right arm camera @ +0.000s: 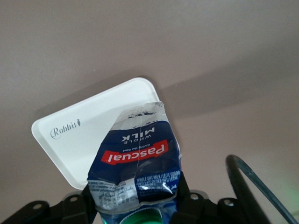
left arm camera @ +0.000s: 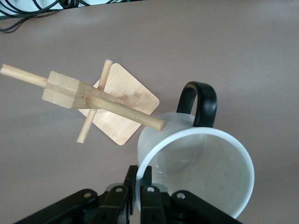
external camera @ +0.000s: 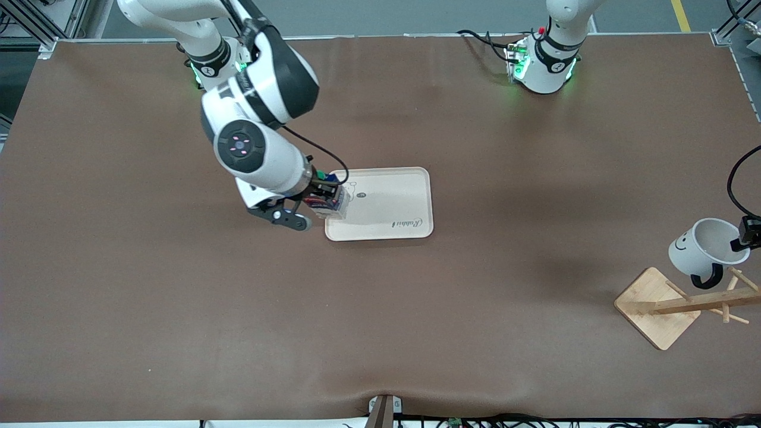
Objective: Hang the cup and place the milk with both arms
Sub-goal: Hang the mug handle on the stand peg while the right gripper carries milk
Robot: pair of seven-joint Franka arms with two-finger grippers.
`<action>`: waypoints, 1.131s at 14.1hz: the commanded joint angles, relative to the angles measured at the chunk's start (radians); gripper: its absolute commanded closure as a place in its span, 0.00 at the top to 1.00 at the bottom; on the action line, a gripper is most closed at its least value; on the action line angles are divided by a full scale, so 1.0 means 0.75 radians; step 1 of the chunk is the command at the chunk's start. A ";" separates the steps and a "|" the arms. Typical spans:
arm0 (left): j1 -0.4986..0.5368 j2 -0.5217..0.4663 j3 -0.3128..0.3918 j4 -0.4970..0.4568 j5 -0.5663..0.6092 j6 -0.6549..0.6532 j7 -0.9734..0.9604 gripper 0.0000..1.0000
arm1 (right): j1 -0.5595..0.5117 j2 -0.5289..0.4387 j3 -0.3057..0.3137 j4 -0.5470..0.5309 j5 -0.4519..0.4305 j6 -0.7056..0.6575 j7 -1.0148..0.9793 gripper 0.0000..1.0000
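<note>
My left gripper (external camera: 743, 239) is shut on the rim of the white cup (external camera: 704, 246) and holds it tilted above the wooden rack (external camera: 701, 302) at the left arm's end of the table. The smiley face shows on its side. Its black handle (left arm camera: 198, 102) hangs close to a rack peg (left arm camera: 126, 112). In the left wrist view the fingers (left arm camera: 134, 183) pinch the cup's wall (left arm camera: 196, 172). My right gripper (external camera: 326, 199) is closing on the dark-blue milk carton (external camera: 330, 204) and holds it over the edge of the white tray (external camera: 392, 202). The carton (right arm camera: 135, 163) hangs cap-up.
The tray (right arm camera: 70, 135) bears the word "Rabbit" and lies near the table's middle. The rack's square wooden base (external camera: 651, 303) sits close to the table's end. A black cable (external camera: 734, 178) loops above the cup. Brown table cloth surrounds everything.
</note>
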 commanded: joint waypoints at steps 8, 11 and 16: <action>0.051 0.040 0.017 0.064 -0.019 0.057 0.090 0.00 | -0.406 -0.148 0.009 -0.010 -0.035 -0.280 -0.331 0.00; 0.069 0.032 0.017 0.066 -0.015 0.045 0.126 0.00 | -0.480 -0.220 0.005 -0.102 -0.174 -0.288 -0.538 0.00; 0.071 0.050 0.031 0.068 -0.013 0.051 0.177 0.00 | -0.695 -0.257 0.001 -0.203 -0.213 -0.280 -0.810 0.00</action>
